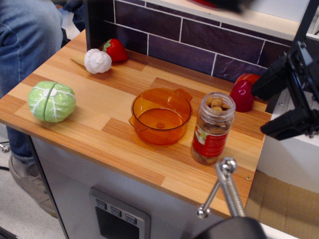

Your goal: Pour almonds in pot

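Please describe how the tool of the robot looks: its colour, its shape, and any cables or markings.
The tool is matte black, with two broad, flat, angular fingers that taper toward blunt tips. Its body runs off the right edge of the picture, so the arm behind it is hidden. No cables, labels or markings can be made out; the view is somewhat blurred.

Setting: a toy play kitchen used as a robot test station. Evidence: wooden counter (99, 107) left of the gripper (291, 107), purple tiled backsplash (199, 45) behind, grey cabinet front with buttons (115, 212) below. Plastic food stands on it: cabbage (51, 101), garlic (97, 60), strawberry (115, 50). A person's jeans (25, 40) show far left.
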### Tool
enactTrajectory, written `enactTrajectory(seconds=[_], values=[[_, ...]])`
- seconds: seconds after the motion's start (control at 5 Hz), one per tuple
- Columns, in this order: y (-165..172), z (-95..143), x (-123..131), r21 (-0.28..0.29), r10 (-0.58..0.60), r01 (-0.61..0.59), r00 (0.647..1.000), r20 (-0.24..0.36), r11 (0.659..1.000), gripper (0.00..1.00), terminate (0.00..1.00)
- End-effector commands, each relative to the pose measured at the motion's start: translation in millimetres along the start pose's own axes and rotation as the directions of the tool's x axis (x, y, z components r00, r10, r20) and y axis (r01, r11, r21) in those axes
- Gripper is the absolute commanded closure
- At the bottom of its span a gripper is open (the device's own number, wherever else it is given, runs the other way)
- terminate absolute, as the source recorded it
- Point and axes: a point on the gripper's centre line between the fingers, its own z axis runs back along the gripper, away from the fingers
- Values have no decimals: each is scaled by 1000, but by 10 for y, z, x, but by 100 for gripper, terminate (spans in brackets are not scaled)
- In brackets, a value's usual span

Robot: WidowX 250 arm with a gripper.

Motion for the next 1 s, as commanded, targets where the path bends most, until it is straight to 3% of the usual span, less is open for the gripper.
enactTrajectory(seconds=[0.0, 0.4, 0.8], values=[[10, -89, 99, 21, -109, 112, 988, -109, 994, 0, 0], [243, -391, 103, 12, -138, 144, 962, -234, 989, 0, 0], [242, -605, -32, -27, -168, 167, 948, -270, 986, 0, 0]])
